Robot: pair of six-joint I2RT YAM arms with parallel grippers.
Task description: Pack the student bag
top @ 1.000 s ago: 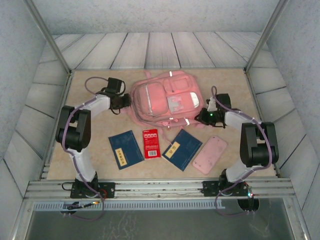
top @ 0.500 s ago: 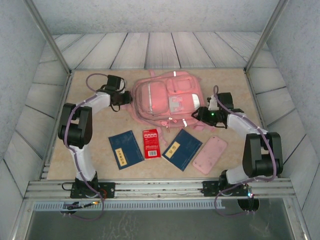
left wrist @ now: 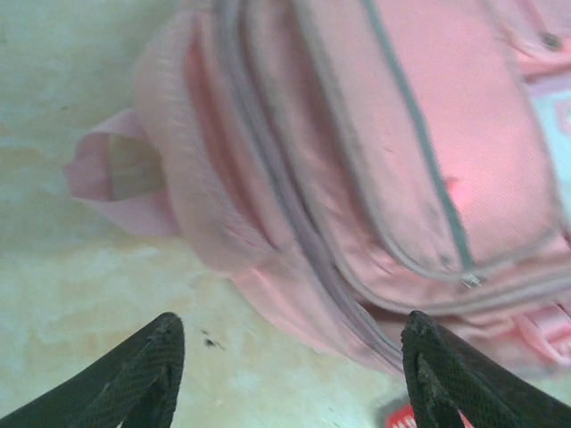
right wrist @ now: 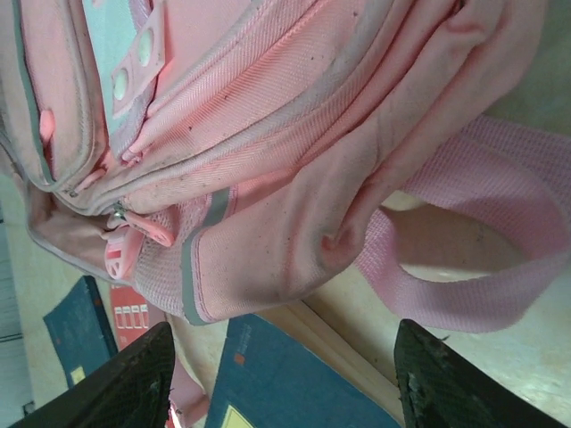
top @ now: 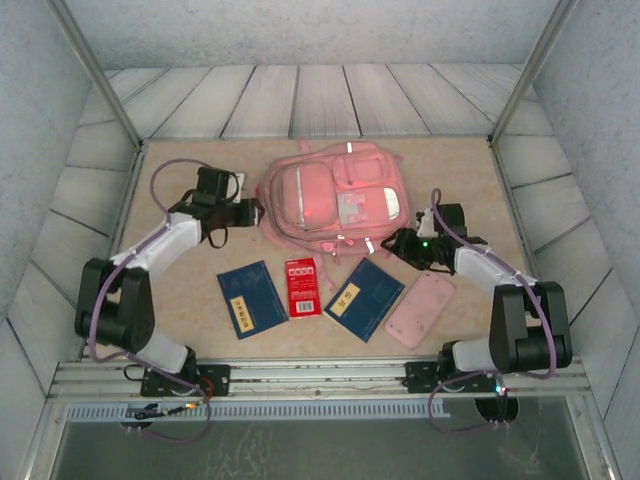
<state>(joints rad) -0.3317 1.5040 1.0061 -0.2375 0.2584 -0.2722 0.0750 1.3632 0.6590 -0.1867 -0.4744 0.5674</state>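
Backpack [top: 335,200] flat on the table [top: 470,170], far middle, pockets facing up. Left gripper [left wrist: 290,357] open wide just beside its left edge, holding nothing. Right gripper [right wrist: 281,374] open wide by its right corner, empty.

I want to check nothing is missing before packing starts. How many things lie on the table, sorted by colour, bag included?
Pink: 2, the student bag and the flat case
Blue: 2, the left notebook and the right notebook
Red: 1, the booklet
Total: 5
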